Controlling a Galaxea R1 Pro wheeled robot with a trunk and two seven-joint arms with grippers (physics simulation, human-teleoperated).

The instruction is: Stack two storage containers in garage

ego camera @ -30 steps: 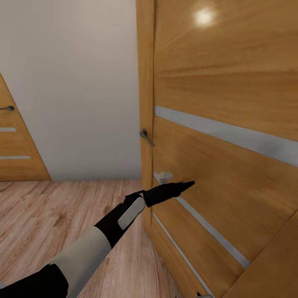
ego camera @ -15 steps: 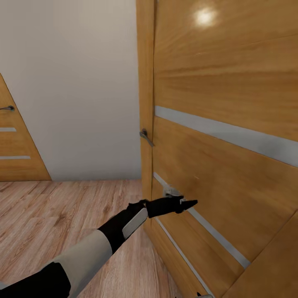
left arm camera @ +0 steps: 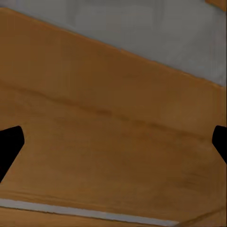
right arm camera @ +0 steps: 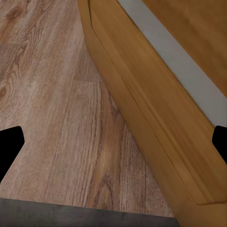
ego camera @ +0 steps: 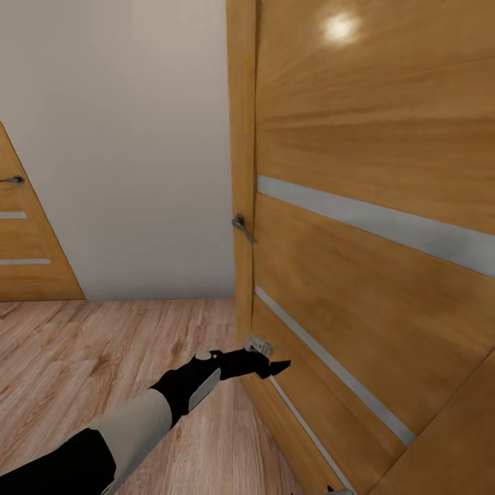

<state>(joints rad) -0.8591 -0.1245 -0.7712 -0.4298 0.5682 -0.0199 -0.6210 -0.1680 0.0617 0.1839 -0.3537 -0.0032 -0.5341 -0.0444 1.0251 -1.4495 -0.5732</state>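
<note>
No bins anywhere, just a hallway. The left hand (ego camera: 275, 366) reaches low toward the wooden door (ego camera: 371, 172) on the right, fingers (left arm camera: 9, 144) spread wide open still short of its panel. The right hand (right arm camera: 113, 144) is open too, over the plank floor (right arm camera: 56, 118) beside the door's bottom edge.

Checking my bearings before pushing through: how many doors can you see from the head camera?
2. One large wooden door fills the right side, with the left gripper in front of its lower panel. A second door sits at the far left edge, partly cut off.
</note>
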